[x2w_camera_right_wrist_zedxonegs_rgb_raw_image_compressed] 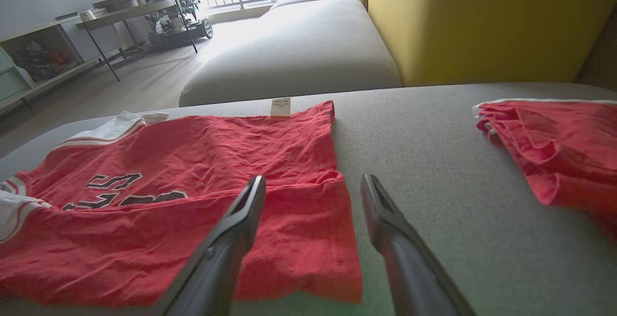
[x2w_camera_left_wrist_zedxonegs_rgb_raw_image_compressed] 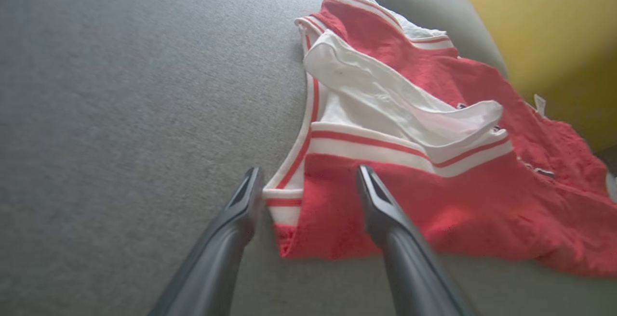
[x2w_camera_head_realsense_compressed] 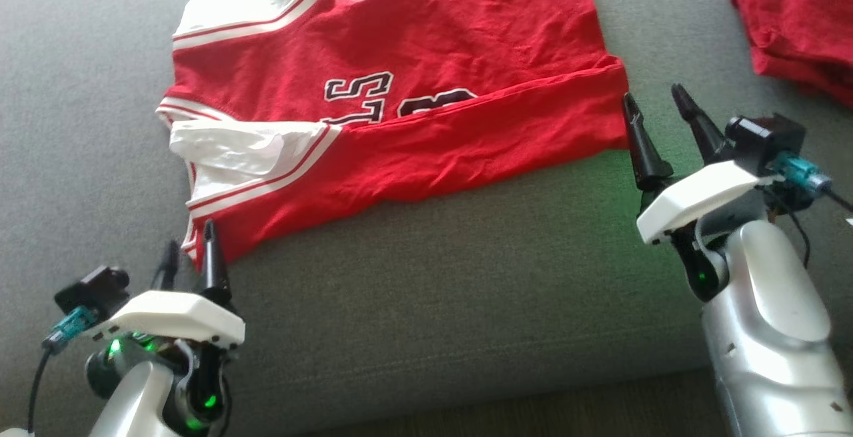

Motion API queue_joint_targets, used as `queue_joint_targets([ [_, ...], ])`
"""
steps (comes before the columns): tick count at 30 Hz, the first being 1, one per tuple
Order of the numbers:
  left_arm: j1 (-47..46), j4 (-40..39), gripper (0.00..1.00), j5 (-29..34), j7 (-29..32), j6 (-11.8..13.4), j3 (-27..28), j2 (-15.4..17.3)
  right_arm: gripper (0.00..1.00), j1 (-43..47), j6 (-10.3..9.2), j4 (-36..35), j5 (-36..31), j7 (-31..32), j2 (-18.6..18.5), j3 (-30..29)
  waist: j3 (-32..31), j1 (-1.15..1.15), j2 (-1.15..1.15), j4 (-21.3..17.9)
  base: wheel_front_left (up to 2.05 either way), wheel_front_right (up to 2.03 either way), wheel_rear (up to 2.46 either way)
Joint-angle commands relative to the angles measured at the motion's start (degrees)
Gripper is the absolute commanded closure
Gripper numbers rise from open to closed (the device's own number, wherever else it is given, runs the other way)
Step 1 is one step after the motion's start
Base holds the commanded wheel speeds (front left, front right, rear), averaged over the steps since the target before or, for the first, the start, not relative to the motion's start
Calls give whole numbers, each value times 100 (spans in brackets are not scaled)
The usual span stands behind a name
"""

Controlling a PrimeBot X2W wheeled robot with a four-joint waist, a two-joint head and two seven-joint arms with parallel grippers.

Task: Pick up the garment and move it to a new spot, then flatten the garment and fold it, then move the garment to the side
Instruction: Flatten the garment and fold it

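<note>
1. We see a red basketball jersey (x2w_camera_head_realsense_compressed: pixel 433 77) spread on a grey sofa cushion (x2w_camera_head_realsense_compressed: pixel 433 290). Its neck and armholes, trimmed in white, lie toward our left, and its hem lies toward our right.
2. The near long side of the jersey is folded up over the front. The folded band covers the lower part of the black-and-white lettering (x2w_camera_head_realsense_compressed: pixel 360 94).
3. Our left tool (x2w_camera_head_realsense_compressed: pixel 191 240) stands open and grasps nothing. It sits at the jersey's near left corner.
4. In the left wrist view the striped corner of the jersey (x2w_camera_left_wrist_zedxonegs_rgb_raw_image_compressed: pixel 434 200) lies between the spread fingers of the left tool (x2w_camera_left_wrist_zedxonegs_rgb_raw_image_compressed: pixel 309 174). The right finger is over red cloth and the left finger is over bare cushion. Whether either tip touches the fabric we cannot quite tell.
5. Our right tool (x2w_camera_head_realsense_compressed: pixel 654 94) is also open and empty, at the right end of the folded band.
6. In the right wrist view the right tool (x2w_camera_right_wrist_zedxonegs_rgb_raw_image_compressed: pixel 313 181) straddles the hem edge of the jersey (x2w_camera_right_wrist_zedxonegs_rgb_raw_image_compressed: pixel 217 152), with its left finger over the cloth and its right finger over grey cushion.
7. A small white label (x2w_camera_right_wrist_zedxonegs_rgb_raw_image_compressed: pixel 280 106) sticks up at the jersey's far edge.
8. A second red garment (x2w_camera_head_realsense_compressed: pixel 800 17) lies crumpled on the same cushion, well apart to the right of the right tool.
9. A yellow backrest (x2w_camera_right_wrist_zedxonegs_rgb_raw_image_compressed: pixel 482 17) rises behind the cushion.
</note>
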Motion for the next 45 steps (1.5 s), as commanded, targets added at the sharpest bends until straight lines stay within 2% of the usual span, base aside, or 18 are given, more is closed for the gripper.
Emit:
queue_joint_targets([
  [1,-7,-88,0,108,-35,114,213,160,0,10,-2,-223,65,6,84,131,-26,1,0,-40,0,0,0],
  [4,83,12,0,137,51,208,148,155,0,39,-2,-253,107,6,89,139,-55,1,0,-67,0,0,0],
  [7,101,140,0,142,142,194,67,147,0,63,-2,-241,197,-13,91,178,-105,1,0,-59,0,0,0],
  [15,-76,669,0,70,236,-31,-59,56,0,71,-2,-125,273,-38,92,247,-231,1,0,-34,0,0,0],
  [16,-109,742,42,71,237,-90,-89,47,0,74,-2,-119,269,-35,92,250,-246,1,0,-30,0,0,0],
  [17,-140,809,67,58,233,-159,-112,26,0,80,-2,-111,263,-31,92,250,-264,1,0,-22,0,0,0],
  [18,-140,809,67,58,233,-159,-112,26,0,80,-2,-111,263,-31,92,250,-264,1,0,-22,0,0,0],
  [19,-175,867,90,70,216,-224,-143,12,0,87,-2,-100,258,-19,92,255,-282,1,0,-12,0,0,0],
  [20,-211,915,100,89,206,-316,-196,-2,0,96,-2,-78,247,12,92,265,-299,1,0,-1,0,0,0],
  [24,-309,1049,100,127,124,-582,-304,-76,0,90,-2,141,315,202,92,260,-366,1,0,55,0,0,0],
  [27,-317,1054,100,190,39,-661,-304,-83,0,21,-2,439,349,386,92,173,-397,1,0,95,0,0,0],
  [34,-242,817,100,430,-77,-615,-141,-7,0,-414,-2,1460,189,640,93,-185,-392,1,0,233,0,0,0],
  [39,-269,695,100,554,-92,-587,-79,-1,0,-857,-2,2151,-220,530,93,-727,-329,1,0,358,0,0,0],
  [43,-315,658,100,626,-97,-590,-61,-24,0,-1146,-2,2678,-400,499,93,-933,-275,1,0,417,0,0,0],
  [45,-336,647,100,647,-98,-597,-48,-39,23,-1253,-2,2925,-448,485,93,-958,-251,1,0,436,0,0,0],
])
